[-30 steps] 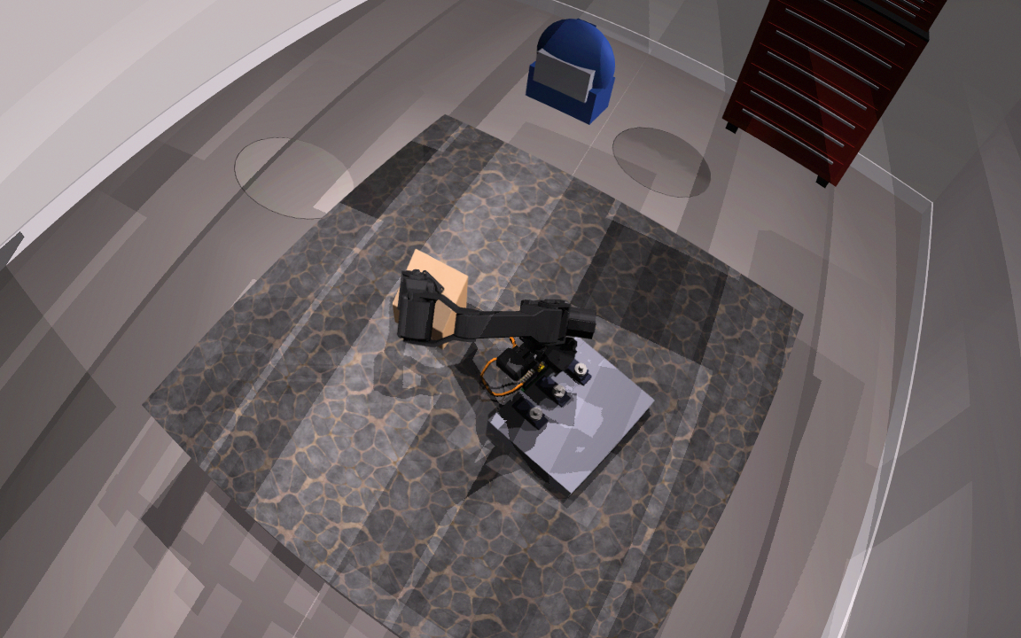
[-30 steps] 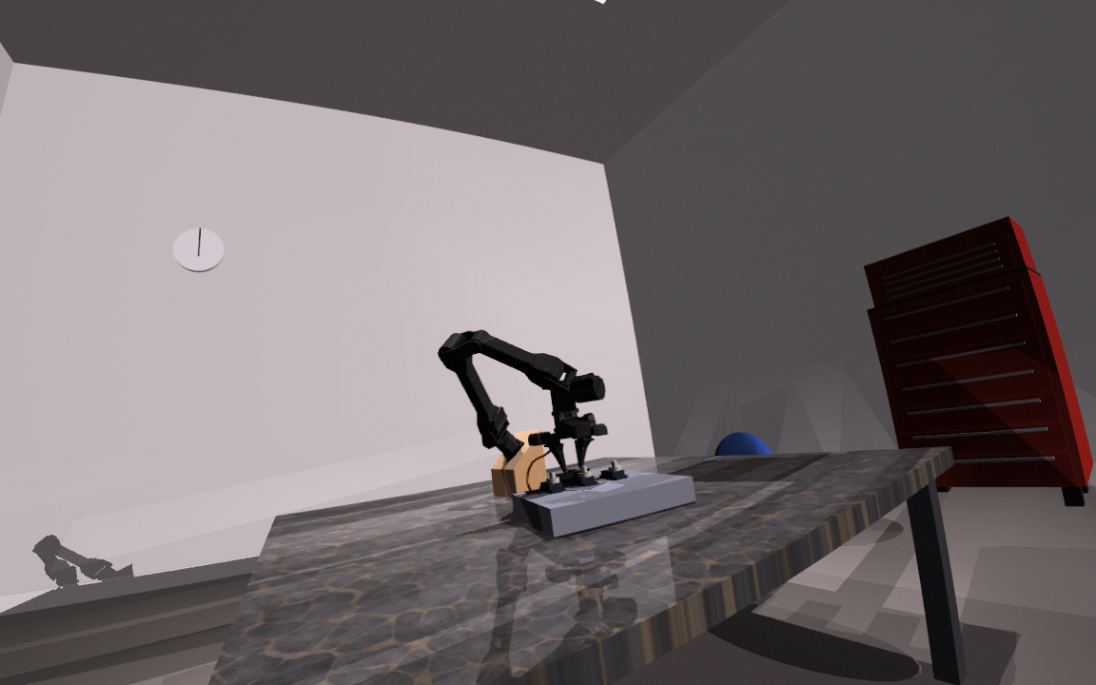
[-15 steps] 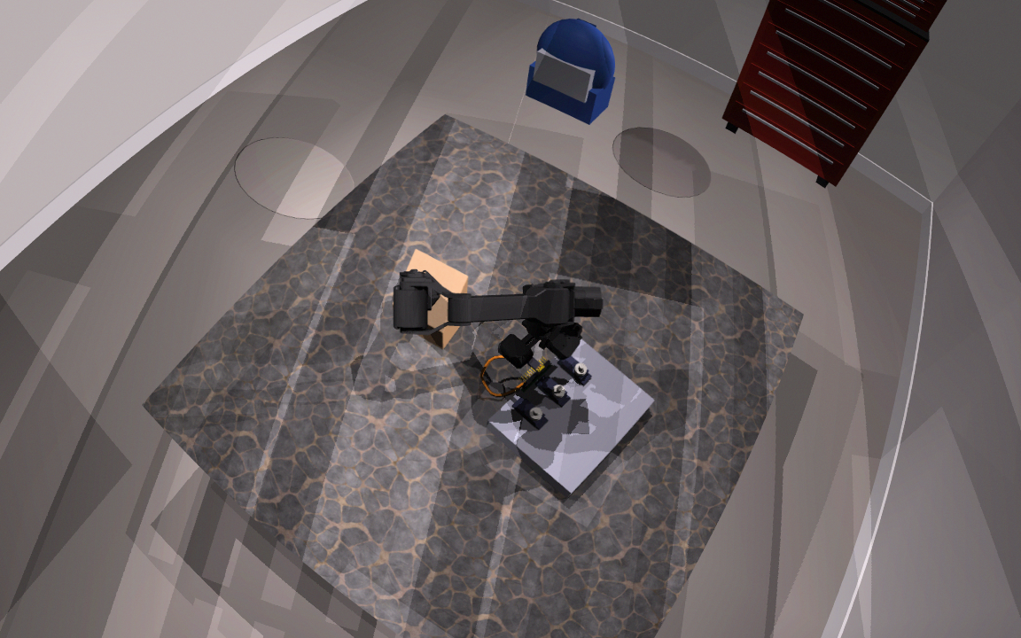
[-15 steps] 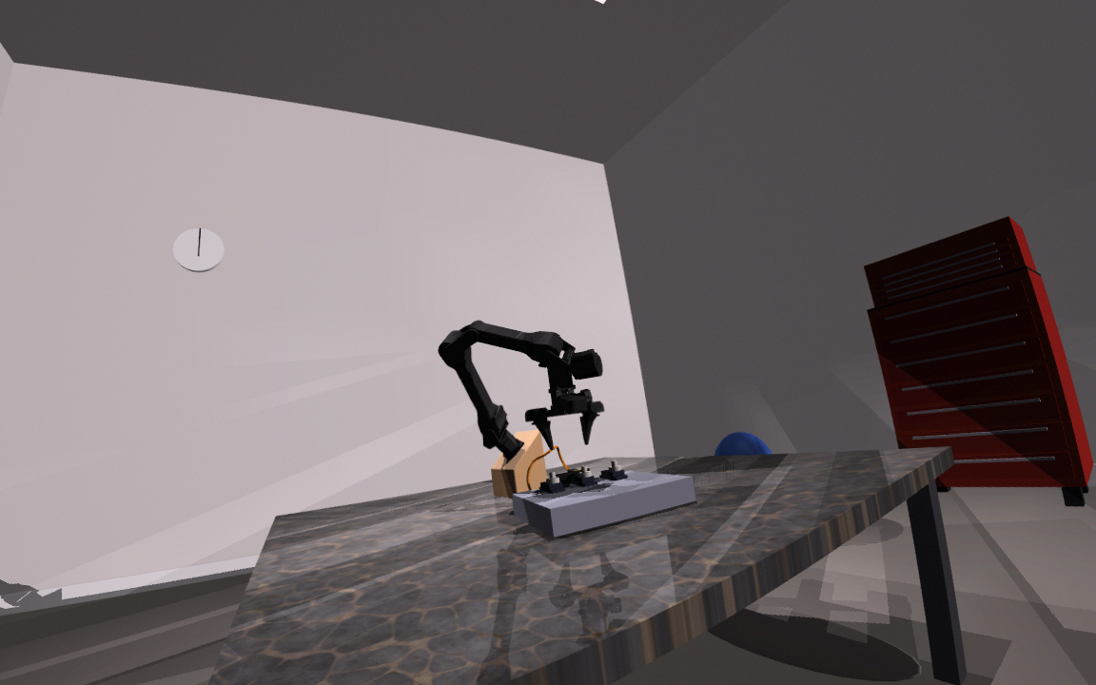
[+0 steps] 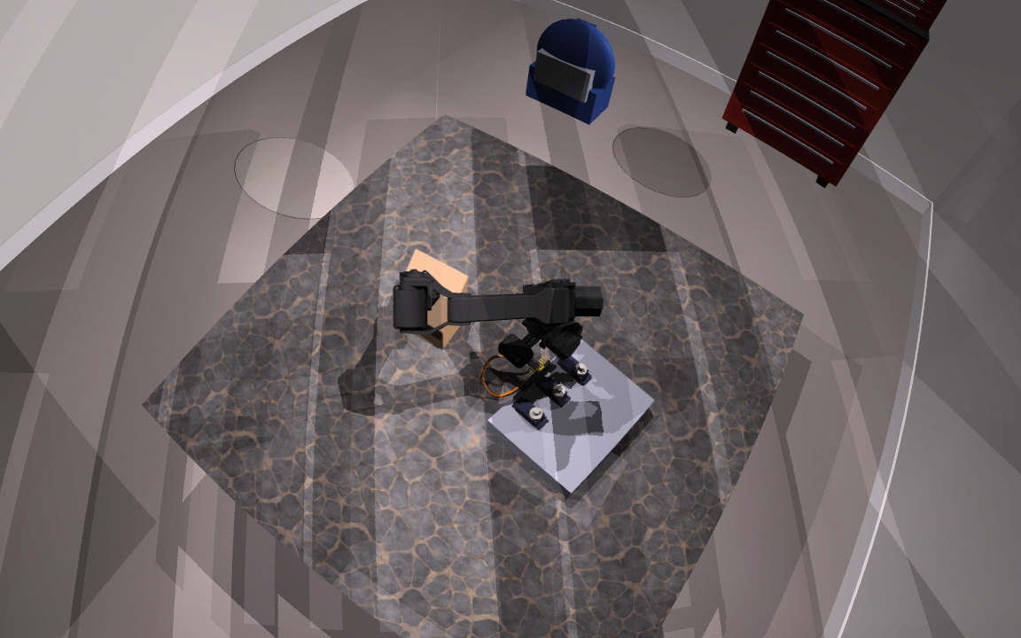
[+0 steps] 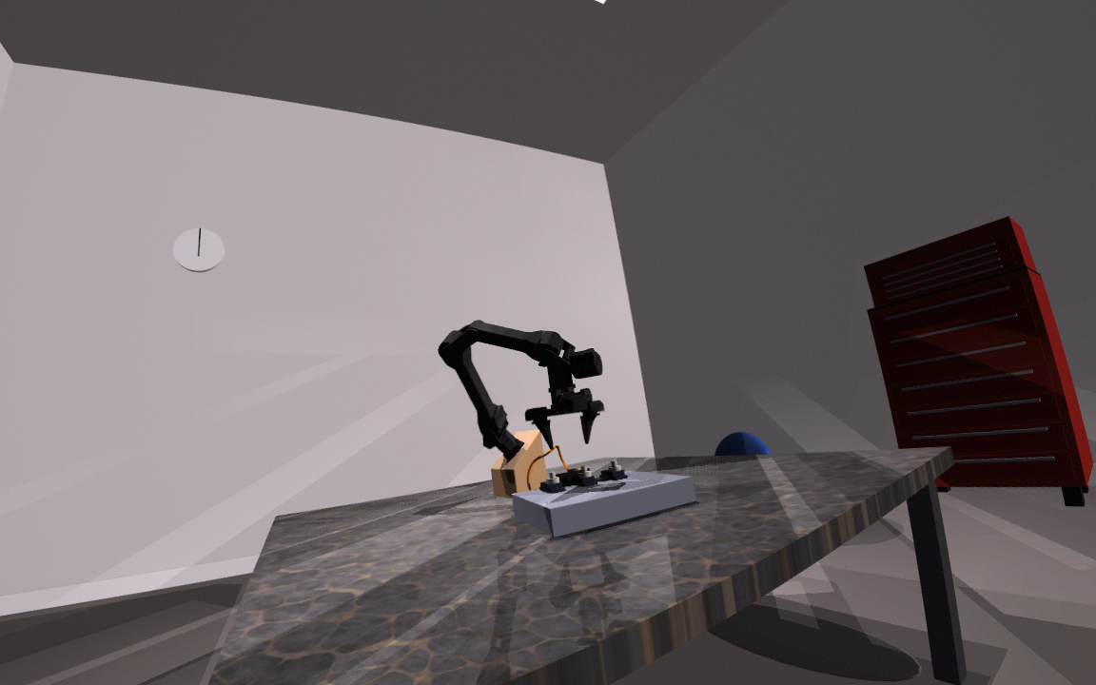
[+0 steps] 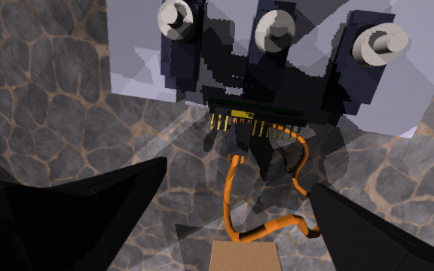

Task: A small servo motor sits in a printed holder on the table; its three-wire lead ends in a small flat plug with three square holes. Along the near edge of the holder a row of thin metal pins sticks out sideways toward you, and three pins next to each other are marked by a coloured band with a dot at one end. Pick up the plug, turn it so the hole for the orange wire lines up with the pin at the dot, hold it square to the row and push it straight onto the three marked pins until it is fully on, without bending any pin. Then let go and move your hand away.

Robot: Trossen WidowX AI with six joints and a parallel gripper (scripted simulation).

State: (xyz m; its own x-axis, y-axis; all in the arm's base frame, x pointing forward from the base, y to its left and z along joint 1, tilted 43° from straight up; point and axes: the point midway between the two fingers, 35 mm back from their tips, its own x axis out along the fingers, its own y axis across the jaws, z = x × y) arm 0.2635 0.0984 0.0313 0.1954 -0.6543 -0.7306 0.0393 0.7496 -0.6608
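Observation:
The dark plug (image 7: 239, 140) is in line with the three pins at the yellow band (image 7: 239, 113), whose dot is at its right end in the wrist view. Short bits of pin show between plug and header. The pins on either side look straight. The orange lead (image 7: 227, 196) (image 5: 485, 385) leaves the plug's rear and loops aside; which hole has the orange wire I cannot tell. My gripper (image 7: 236, 176) (image 6: 569, 442) is open and empty, its fingers wide apart on either side of the lead, above and behind the plug.
The pale grey holder (image 5: 625, 396) (image 6: 620, 506) (image 7: 134, 71) bears three dark blue blocks with pale round posts; the middle one (image 7: 275, 31) stands just behind the pin row. Unmarked pins (image 7: 282, 132) stick out on both sides of the plug. The tan arm base (image 5: 439, 269) (image 7: 245, 257) stands behind.

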